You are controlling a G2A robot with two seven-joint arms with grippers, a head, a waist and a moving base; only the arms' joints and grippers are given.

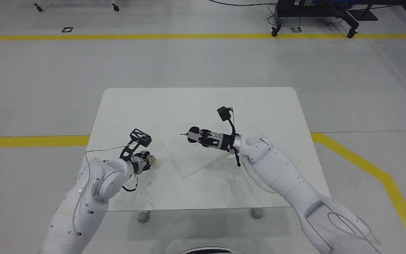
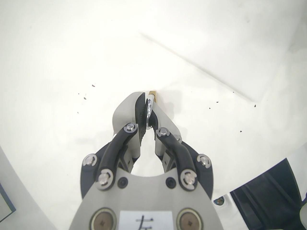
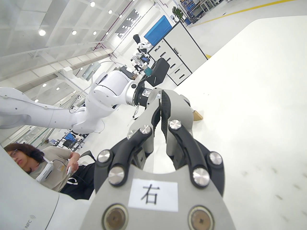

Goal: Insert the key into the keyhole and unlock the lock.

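left claw (image 2: 147, 96) holds lock (image 2: 149, 107), right claw (image 3: 161, 94) key (image 1: 183, 134)

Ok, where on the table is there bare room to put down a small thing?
The whole far strip of the table, between its far edge and the two grippers, is bare. So is the near middle, between the two arms. It is crowded where the left gripper with the lock faces the right gripper with the key.

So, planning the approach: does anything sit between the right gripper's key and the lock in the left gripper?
Nothing visible does. Only bare table lies between the key in the right gripper and the lock clamped in the left gripper.
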